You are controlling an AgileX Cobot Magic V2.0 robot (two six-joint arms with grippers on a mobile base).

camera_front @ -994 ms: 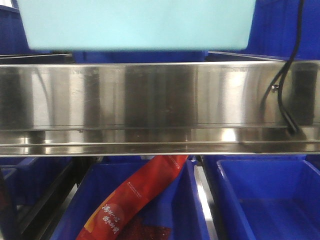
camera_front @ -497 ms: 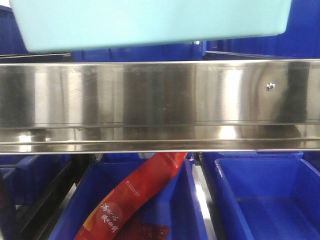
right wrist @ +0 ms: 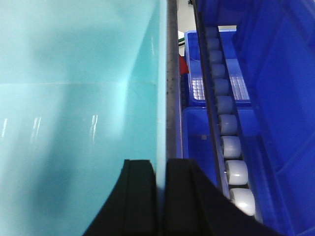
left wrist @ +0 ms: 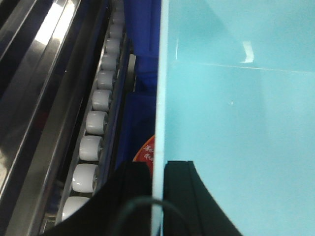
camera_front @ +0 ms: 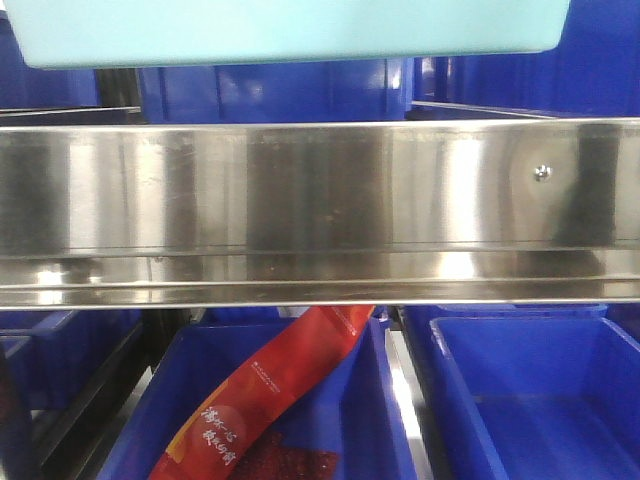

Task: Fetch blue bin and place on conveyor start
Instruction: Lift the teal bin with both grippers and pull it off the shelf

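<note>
- The left fingers [left wrist: 183, 194] pinch one side wall of the blue bin [left wrist: 236, 123], one finger inside and one outside.
- The right fingers [right wrist: 140, 196] clamp the opposite wall the same way.
- In the front view the blue bin [camera_front: 290, 30] hangs above the steel rail [camera_front: 320, 200], not touching it.
- A roller track [left wrist: 93, 123] runs beside the bin.
- Dark blue crates [camera_front: 530, 400] sit below, one holding a red packet [camera_front: 270, 390].

Pale turquoise blue bin [camera_front: 290, 30], smooth-walled, empty, aloft above steel rail [camera_front: 320, 190], walls clamped in left pincer [left wrist: 157, 169] and right pincer [right wrist: 158, 167]
</note>
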